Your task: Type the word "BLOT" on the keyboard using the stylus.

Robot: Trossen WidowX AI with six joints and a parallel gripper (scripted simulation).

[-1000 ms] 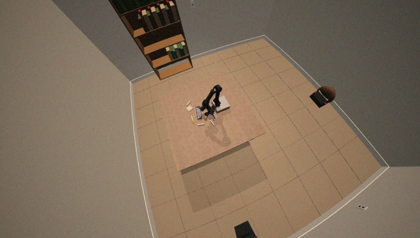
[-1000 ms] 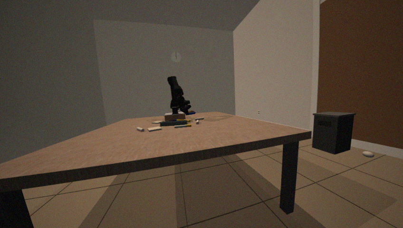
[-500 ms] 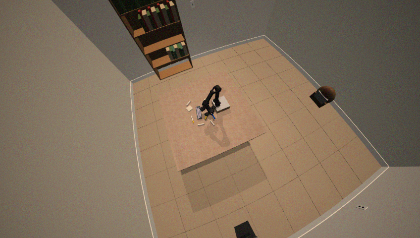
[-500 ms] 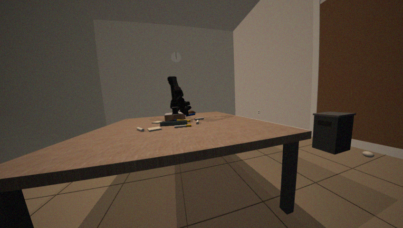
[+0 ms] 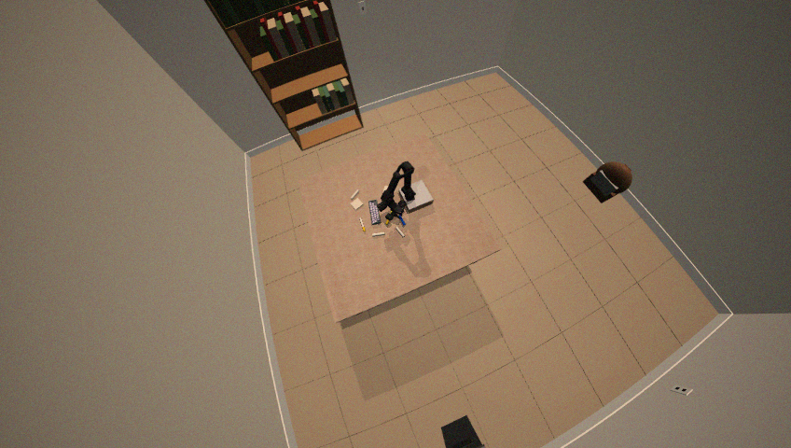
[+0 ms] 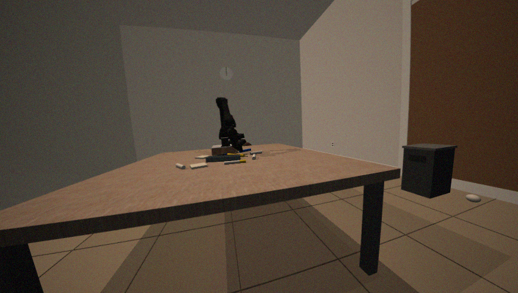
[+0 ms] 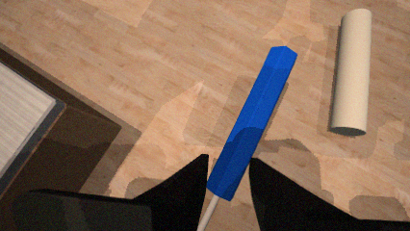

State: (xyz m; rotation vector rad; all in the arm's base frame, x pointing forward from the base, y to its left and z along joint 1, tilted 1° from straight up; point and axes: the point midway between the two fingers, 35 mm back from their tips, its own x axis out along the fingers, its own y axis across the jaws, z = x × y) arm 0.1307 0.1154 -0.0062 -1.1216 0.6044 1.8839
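The stylus [image 7: 255, 120] [image 5: 403, 220] [image 6: 245, 150] has a blue faceted handle and a thin pale shaft. My gripper [image 7: 228, 163] is shut on the stylus near the shaft end of the handle. The handle sticks out past the fingers, and the shaft runs out of the bottom of the wrist view, so its tip is hidden. The keyboard [image 5: 374, 212] [image 6: 222, 158] is dark with pale keys and lies on the table to the left of the gripper in the top view. It is outside the wrist view. Its letters are too small to read.
A grey-topped box [image 5: 422, 194] [image 7: 21, 111] stands beside the arm. A cream cylinder [image 7: 353, 72] [image 5: 400, 231] lies near the stylus. Another cylinder [image 5: 378, 234], a white-and-yellow stick [image 5: 361, 223] and a pale block [image 5: 356, 203] lie around the keyboard. A yellow object [image 5: 387, 221] lies by the gripper.
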